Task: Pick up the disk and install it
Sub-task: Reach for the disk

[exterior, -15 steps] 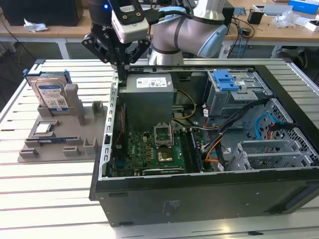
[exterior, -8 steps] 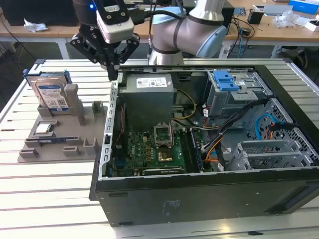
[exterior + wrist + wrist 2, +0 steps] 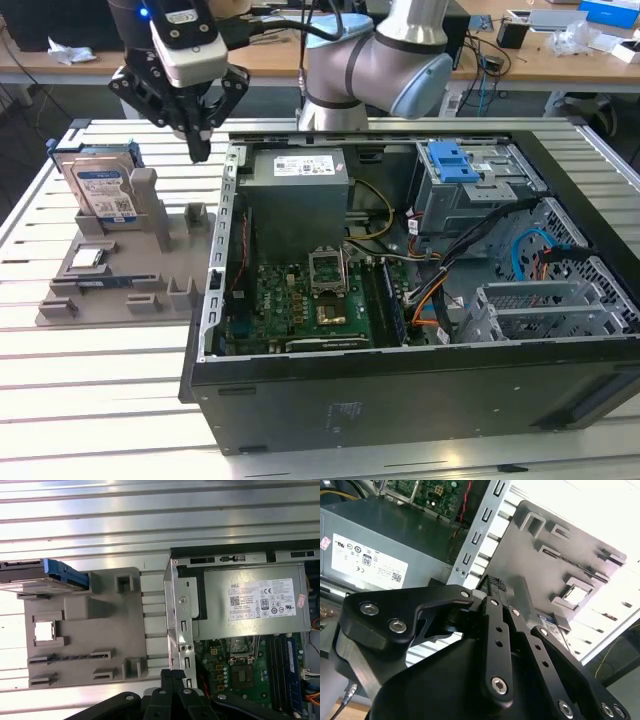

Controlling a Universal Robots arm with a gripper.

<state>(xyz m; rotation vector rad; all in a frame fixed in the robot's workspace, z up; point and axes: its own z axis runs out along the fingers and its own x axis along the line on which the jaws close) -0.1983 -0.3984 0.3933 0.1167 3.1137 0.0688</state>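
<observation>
The disk is silver metal with a blue plastic bracket; the fixture is matt grey plastic, the desk shiny ribbed metal.

Open computer case, grey fixture

A slatted aluminium bench spreads across the foreground, its ribs catching bright light. Behind it in the exterior view stand wooden desks strewn with small clutter.

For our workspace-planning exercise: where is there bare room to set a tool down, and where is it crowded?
Free: the slatted table between the fixture and the near edge, at the exterior view's left. Crowded: the computer case, full of boards and cables; the disk occupies the fixture's far end.
</observation>
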